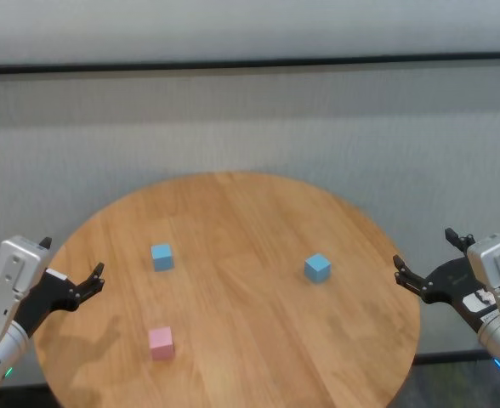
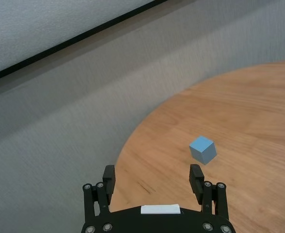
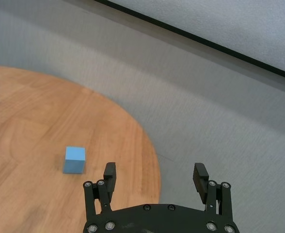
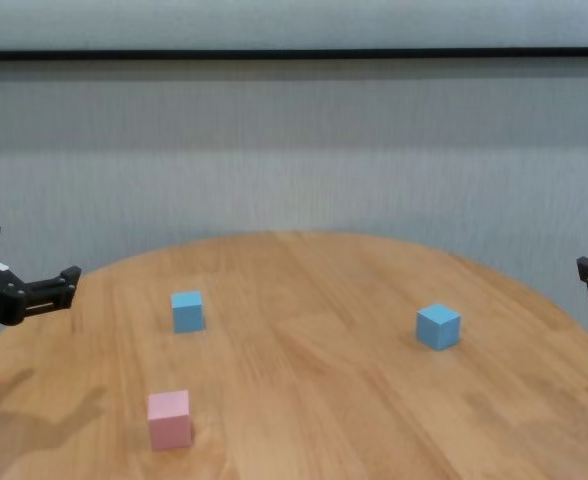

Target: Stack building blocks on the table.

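Both tools, left (image 1: 73,263) and right (image 1: 423,257), gape wide, holding and touching nothing.

The left gripper (image 1: 71,265) is hovering spread wide over the table's (image 1: 258,229) left edge; a light blue block (image 1: 161,257) is lying just beyond its fingertips, the pink block (image 1: 161,342) nearer the robot; the right gripper (image 1: 428,259) is waiting wide open off the right rim, the second blue block (image 1: 317,268) sitting inward of it.
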You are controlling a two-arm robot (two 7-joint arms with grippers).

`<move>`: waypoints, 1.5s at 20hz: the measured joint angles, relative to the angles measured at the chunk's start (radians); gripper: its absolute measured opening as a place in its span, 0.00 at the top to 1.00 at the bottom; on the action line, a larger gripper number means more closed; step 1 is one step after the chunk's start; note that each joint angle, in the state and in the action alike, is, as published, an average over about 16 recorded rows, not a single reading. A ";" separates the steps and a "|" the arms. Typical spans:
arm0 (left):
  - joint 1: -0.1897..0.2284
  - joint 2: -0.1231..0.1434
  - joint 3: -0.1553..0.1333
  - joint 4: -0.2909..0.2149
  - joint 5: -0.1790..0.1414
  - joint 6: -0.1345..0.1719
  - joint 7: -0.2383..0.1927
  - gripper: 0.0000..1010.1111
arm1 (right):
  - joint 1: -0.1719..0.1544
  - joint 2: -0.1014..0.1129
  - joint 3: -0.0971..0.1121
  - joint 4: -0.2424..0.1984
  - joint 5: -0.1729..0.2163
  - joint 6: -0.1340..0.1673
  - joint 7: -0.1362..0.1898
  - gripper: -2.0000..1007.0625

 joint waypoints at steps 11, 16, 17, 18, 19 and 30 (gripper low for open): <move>0.000 0.000 0.000 0.000 0.000 0.000 0.000 0.01 | 0.000 0.000 0.000 0.000 0.000 0.000 0.000 0.01; 0.000 0.000 0.000 0.000 0.000 0.000 0.000 0.01 | 0.000 0.000 0.000 0.000 0.000 0.000 0.000 0.01; 0.000 0.000 0.000 0.000 0.000 0.000 0.000 0.01 | 0.000 0.000 0.000 0.000 0.000 0.000 0.000 0.01; 0.000 0.000 0.000 0.000 0.000 0.000 0.000 0.01 | 0.000 0.000 0.000 0.000 0.000 0.000 0.000 0.01; 0.000 0.000 0.000 0.000 0.000 0.000 0.000 0.01 | 0.000 0.000 0.000 0.000 0.000 0.000 0.000 0.01; 0.000 0.000 0.000 0.000 0.000 0.000 0.000 0.01 | 0.000 0.000 0.000 0.000 0.000 0.000 0.000 0.01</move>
